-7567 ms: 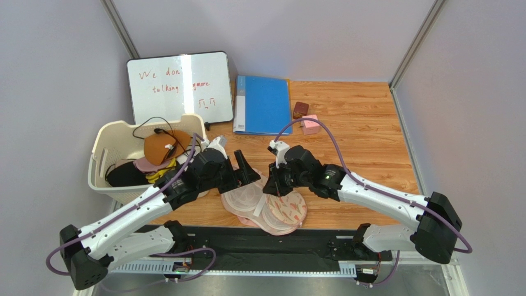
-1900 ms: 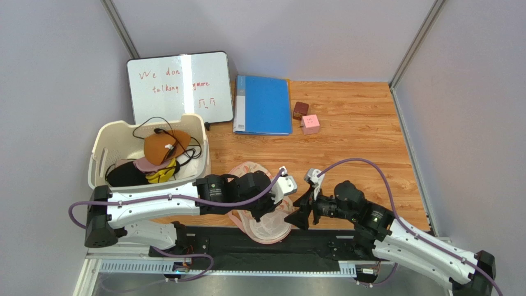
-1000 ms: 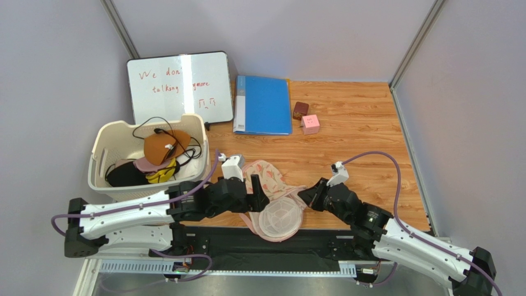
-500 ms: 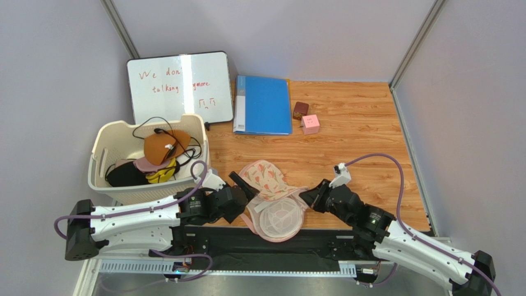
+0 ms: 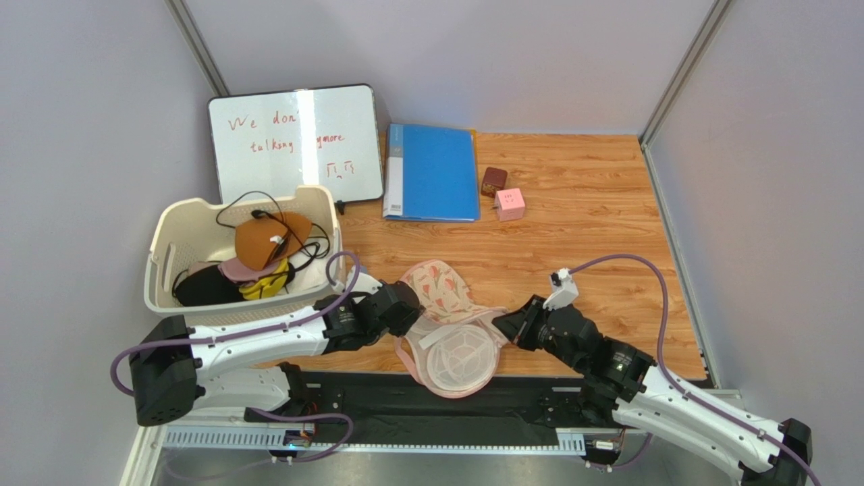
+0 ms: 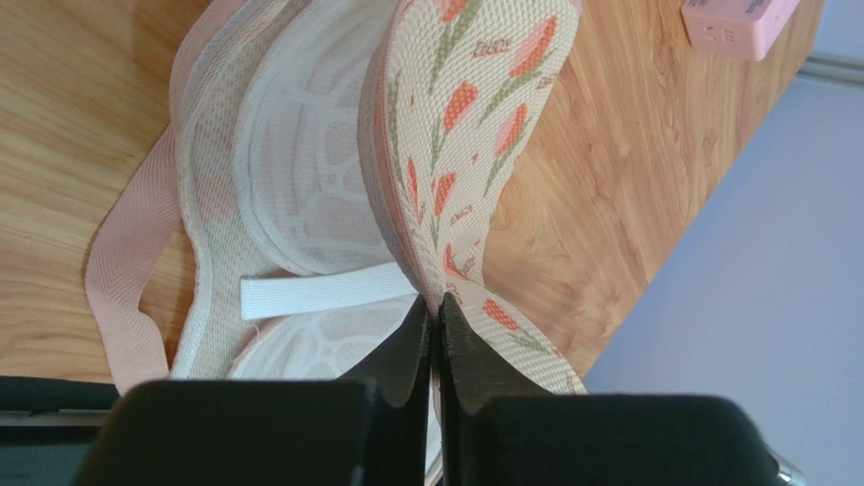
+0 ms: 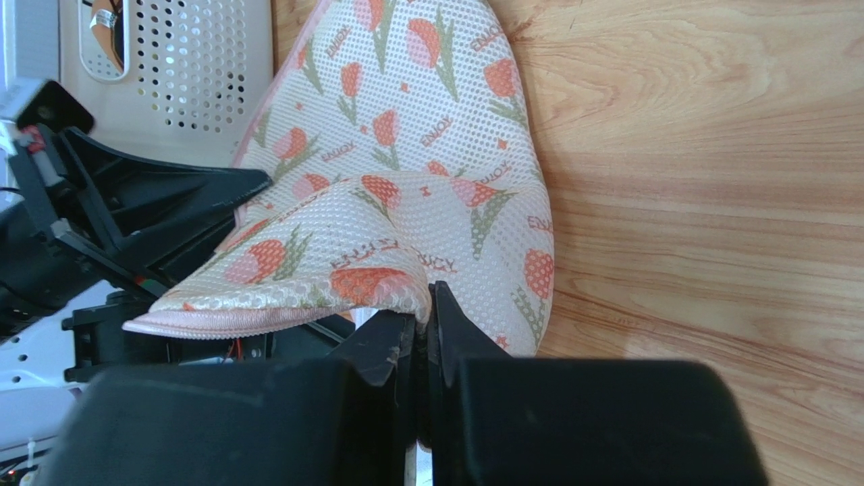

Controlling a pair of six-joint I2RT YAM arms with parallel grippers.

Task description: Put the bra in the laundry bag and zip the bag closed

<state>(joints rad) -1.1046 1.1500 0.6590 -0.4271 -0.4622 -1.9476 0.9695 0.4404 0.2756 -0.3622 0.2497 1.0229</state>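
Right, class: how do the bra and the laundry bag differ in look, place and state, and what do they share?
The bra is plain orange-brown; the laundry bag is printed beige-pink. The bra lies in the basket; the laundry bag lies open on the table. Nothing grips the bra; the left gripper and right gripper pinch the laundry bag. Both are rounded.

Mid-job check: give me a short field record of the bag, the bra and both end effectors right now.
laundry bag: lying open at the near table edge, white mesh inside showing, printed half lifted
bra: in the cream basket on top of other garments, not in the bag
left end effector: shut on the edge of the bag's printed half
right end effector: shut on a fold of the bag's printed fabric
zip: not closed
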